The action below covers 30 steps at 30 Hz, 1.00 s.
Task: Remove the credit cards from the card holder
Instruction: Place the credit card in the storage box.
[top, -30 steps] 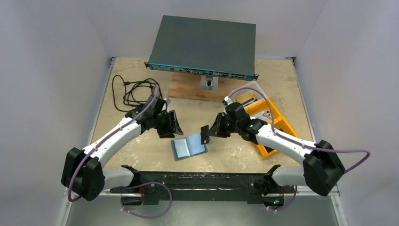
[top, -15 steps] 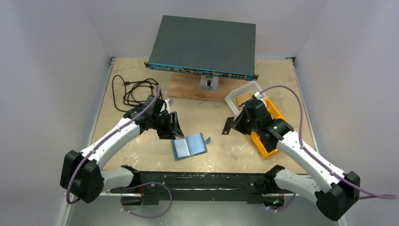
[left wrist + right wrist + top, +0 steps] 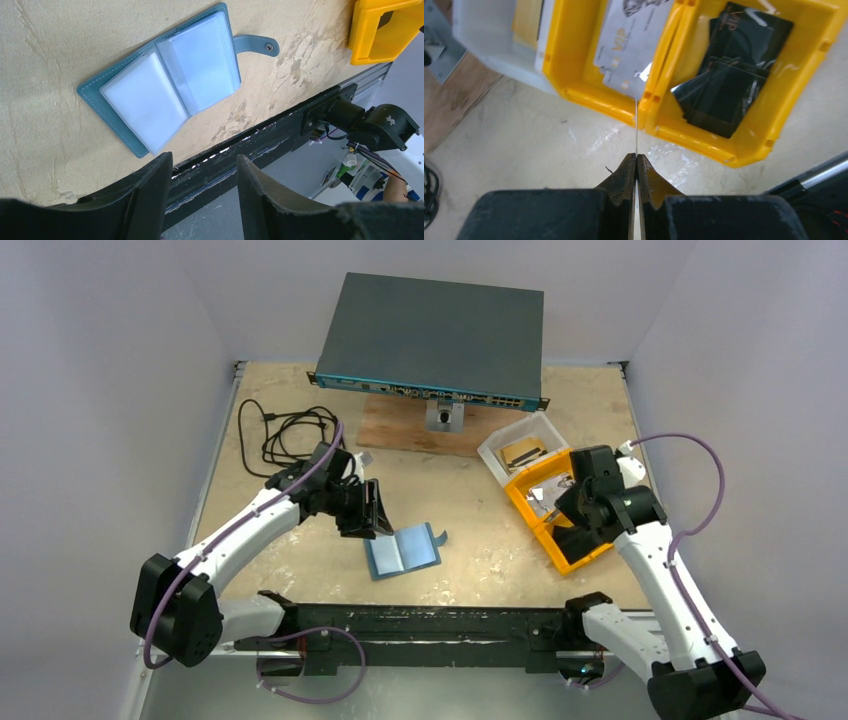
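While the wallet [image 3: 402,550] lies open on the table [image 3: 470,530], seen from above, the left gripper [image 3: 372,510] hangs just beside it | left wrist: jaws half-open, empty | right wrist: right gripper [image 3: 636,156] pinches a card [image 3: 636,115] edge-on over the yellow bin [image 3: 704,137]; we should lower before releasing

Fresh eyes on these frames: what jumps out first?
The teal card holder lies open flat near the table's front middle, the open left claw hovering just beside it. On the right, the shut right claw pinches a thin card edge-on over the yellow bin, where dark cards already lie.
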Available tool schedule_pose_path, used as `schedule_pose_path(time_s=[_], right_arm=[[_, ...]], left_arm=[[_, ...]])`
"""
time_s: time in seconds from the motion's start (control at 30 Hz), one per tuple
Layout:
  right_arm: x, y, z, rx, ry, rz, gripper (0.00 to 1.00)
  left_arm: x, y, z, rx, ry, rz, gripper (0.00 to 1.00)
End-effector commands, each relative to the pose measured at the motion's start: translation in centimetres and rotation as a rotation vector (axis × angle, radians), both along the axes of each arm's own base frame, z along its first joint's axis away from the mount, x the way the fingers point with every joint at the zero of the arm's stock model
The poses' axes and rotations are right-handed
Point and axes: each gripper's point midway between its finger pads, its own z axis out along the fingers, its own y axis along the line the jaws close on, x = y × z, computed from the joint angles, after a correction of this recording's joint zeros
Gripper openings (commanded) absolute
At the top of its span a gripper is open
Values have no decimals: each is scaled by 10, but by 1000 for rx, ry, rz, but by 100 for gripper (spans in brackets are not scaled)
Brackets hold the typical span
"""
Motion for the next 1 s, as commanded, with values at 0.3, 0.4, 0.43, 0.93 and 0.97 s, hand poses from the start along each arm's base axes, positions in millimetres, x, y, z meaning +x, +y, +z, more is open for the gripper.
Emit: schedule_pose_path(time_s=[0.3,0.4,0.43,0.93,0.97], right_arm=[[-18,-87,-11,-197,174,-263,0],[-15,-89,-24,-197,207,-262,0],[-14,-93,-28,-192,215,-278,0],[-16,-93,-59,-175,293,-279,0],[-15,-93,-60,-174,294,-279,0]], left_arm=[[7,-8,12,-41,-41,-34,49],[7,-8,12,-40,-43,-32,49],[7,-8,12,-41,-43,-31,49],[7,-6,10,-37,-43,-23,49],[7,-6,10,-38,-43,-21,49]])
